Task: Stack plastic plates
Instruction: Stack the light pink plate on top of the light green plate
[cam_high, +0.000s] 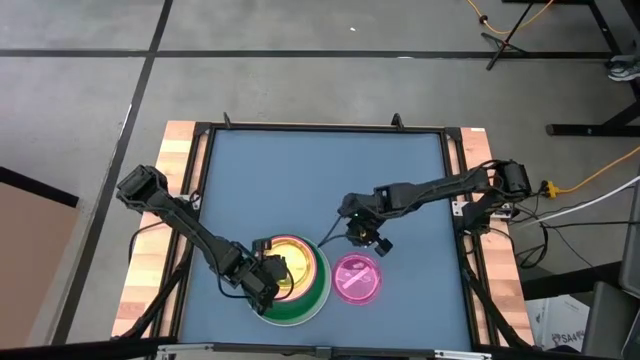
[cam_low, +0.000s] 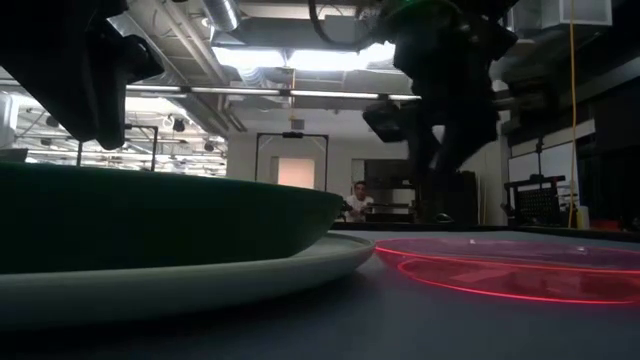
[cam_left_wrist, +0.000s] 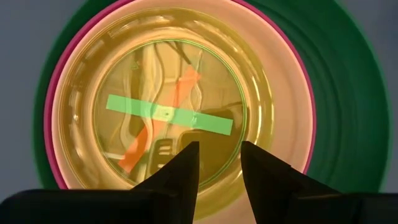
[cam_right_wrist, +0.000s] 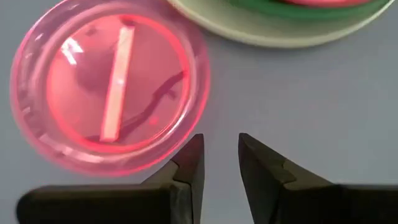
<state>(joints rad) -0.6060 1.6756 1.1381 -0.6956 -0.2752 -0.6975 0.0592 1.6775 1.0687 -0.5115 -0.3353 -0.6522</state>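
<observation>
While the stack (cam_high: 296, 275) already holds all the plates but one, the small pink plate (cam_high: 357, 278) lies apart on the counter (cam_high: 320, 170). Both the left claw (cam_high: 272, 282) and right claw (cam_high: 372, 243) hang open, empty.

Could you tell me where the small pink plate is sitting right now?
In the high view the small pink plate lies alone on the blue mat, just right of the plate stack, with the right gripper hovering just beyond it.
</observation>
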